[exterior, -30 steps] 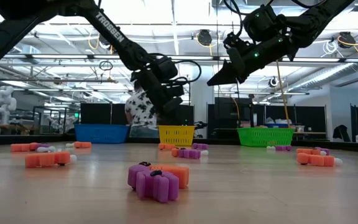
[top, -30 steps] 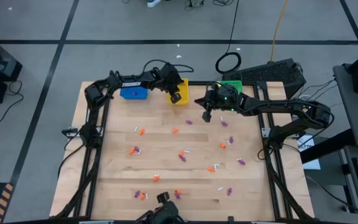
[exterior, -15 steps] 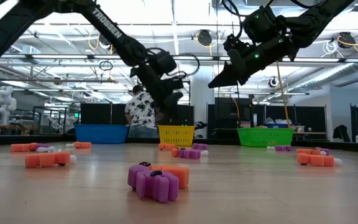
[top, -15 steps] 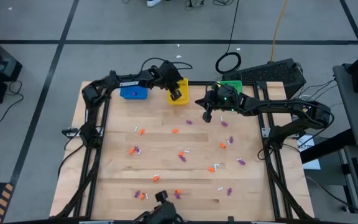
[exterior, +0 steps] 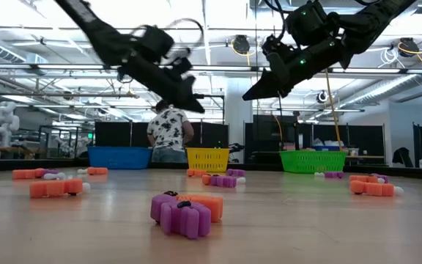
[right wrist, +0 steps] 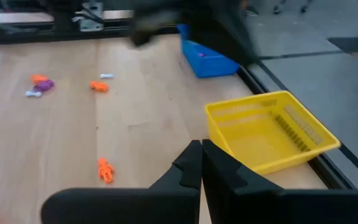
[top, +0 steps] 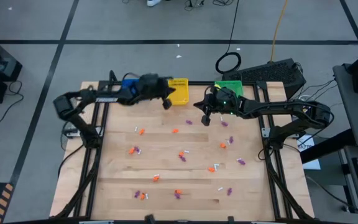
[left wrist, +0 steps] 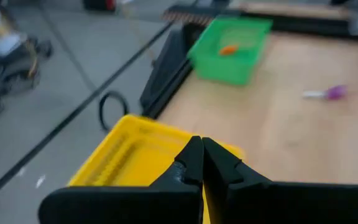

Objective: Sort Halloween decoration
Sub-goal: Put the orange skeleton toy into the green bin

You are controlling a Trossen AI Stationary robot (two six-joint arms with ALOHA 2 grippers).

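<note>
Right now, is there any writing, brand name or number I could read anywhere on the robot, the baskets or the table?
No text here can be read.
left arm: a pale mark on its side in the view from above, too small and blurred to read.
blue basket, yellow basket, green basket: no label or writing shows.
table: bare wood, no marks.

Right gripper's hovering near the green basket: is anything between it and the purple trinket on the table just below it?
Nothing visible. The right gripper, shut, hangs above bare wood, and the purple trinket lies beside it in the open. The left gripper is apart, over by the yellow basket.
</note>
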